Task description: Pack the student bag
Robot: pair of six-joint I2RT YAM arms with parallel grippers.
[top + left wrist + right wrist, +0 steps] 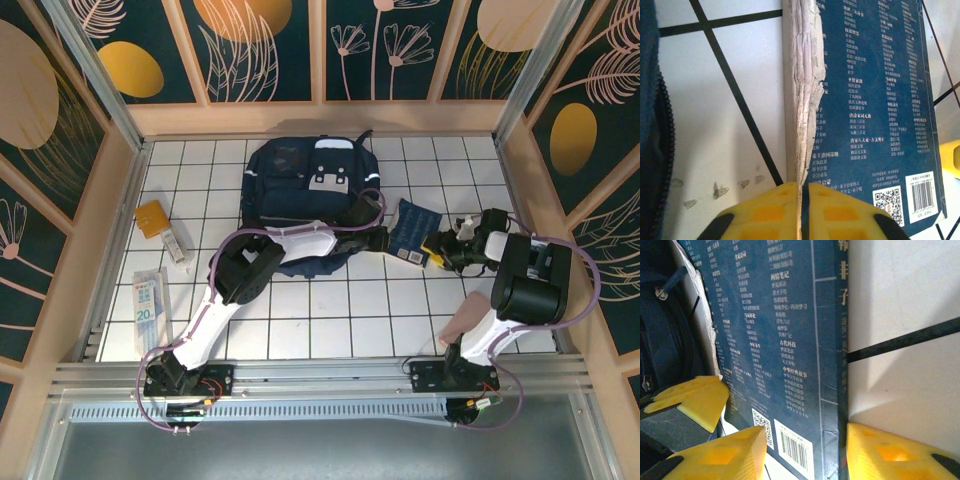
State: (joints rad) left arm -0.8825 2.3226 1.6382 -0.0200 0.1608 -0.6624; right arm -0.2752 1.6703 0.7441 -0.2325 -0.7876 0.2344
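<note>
The student bag point(310, 195), a navy backpack with a grey patch, lies at the back middle of the tiled floor; its fabric also runs down the left edge of each wrist view point(650, 125) point(660, 340). A dark blue book point(412, 228) lies just right of it. My left gripper point(385, 238) is shut on the book's cover point(870, 100) at its page edge, the yellow fingertips point(770, 210) pinching the thin cover. My right gripper point(445, 250) is open astride the book's barcode corner point(790, 365): one finger lies over the cover and the other beside the spine.
An orange-yellow packet point(151, 217), a small white tube point(175, 245) and a clear sleeve marked 20 point(150, 300) lie at the left. Wooden walls close in the floor on three sides. In the right wrist view the left gripper's yellow finger point(695, 397) shows beside the book.
</note>
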